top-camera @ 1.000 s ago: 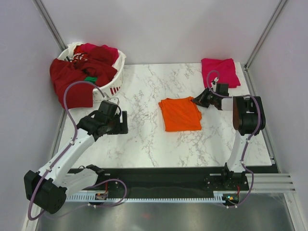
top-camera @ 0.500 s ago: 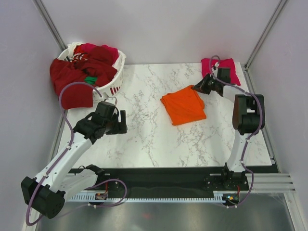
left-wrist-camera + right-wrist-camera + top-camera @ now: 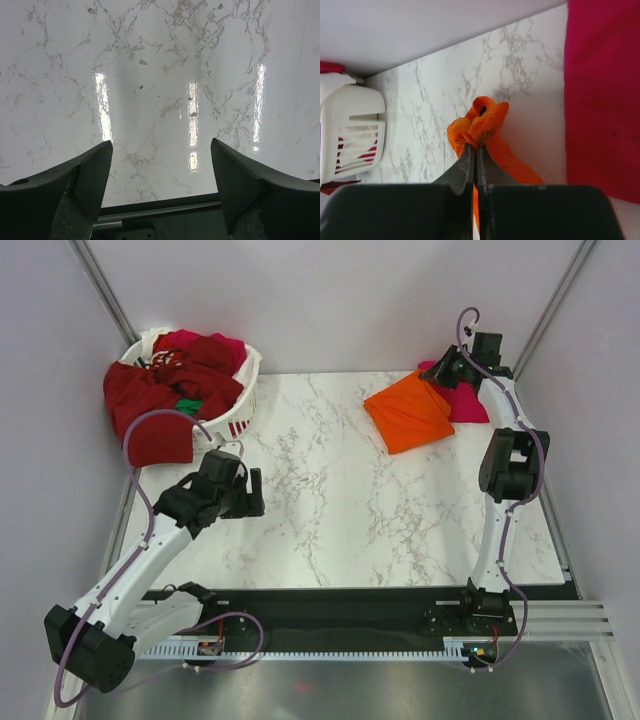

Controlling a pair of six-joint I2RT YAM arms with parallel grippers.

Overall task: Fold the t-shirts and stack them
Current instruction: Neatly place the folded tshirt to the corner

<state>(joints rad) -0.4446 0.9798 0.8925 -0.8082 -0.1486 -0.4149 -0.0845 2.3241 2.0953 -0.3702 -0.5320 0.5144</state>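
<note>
At ten o'clock on the worktop [image 3: 320,520], the white basket [image 3: 243,412] holds dark red, crimson and green t-shirts [image 3: 175,390], one hanging over its rim. The left gripper [image 3: 160,150] has its jaws spread, empty, at eight o'clock. At one o'clock the right gripper [image 3: 475,150] has its jaws pinched on the orange t-shirt [image 3: 410,412], beside the magenta t-shirt [image 3: 470,403].

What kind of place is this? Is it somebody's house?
Probably a robot lab booth, not a house: plain walls box in a marble-look table, two robot arms are bolted at its near edge, and a white basket holds shirts.
</note>
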